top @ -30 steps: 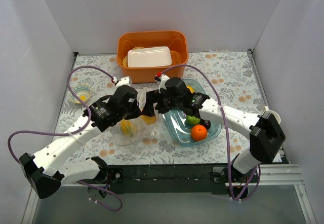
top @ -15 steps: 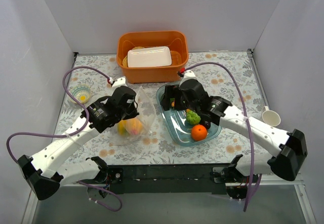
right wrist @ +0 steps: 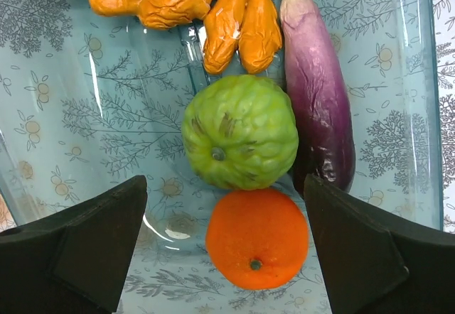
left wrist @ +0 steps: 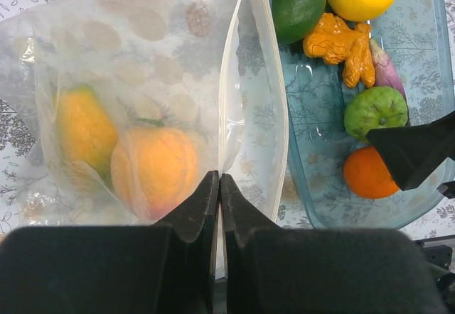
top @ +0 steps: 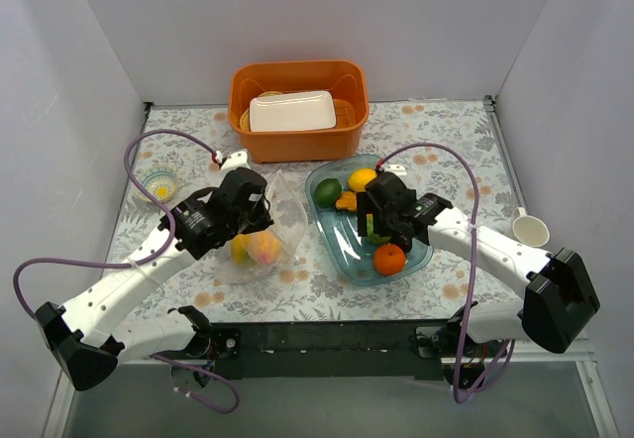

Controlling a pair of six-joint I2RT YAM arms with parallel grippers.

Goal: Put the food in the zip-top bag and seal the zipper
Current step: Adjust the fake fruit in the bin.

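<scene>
The clear zip-top bag lies left of the blue tray, its mouth held up. My left gripper is shut on one lip of the whitish zipper; the other lip bows away, so the mouth gapes. Inside the bag lie a yellow-green mango and a peach-orange fruit. My right gripper hangs open over the tray, its fingers either side of a bumpy green fruit and touching nothing. Close by are an orange, a purple eggplant and orange ginger.
A lime and a lemon sit at the tray's far end. An orange bin holding a white tray stands behind. A small bowl is at far left, a white cup at far right.
My right arm has drawn back from the bag's mouth to the tray and come down over the bumpy green fruit. A second fruit now lies in the bag. The left gripper has kept its hold.
</scene>
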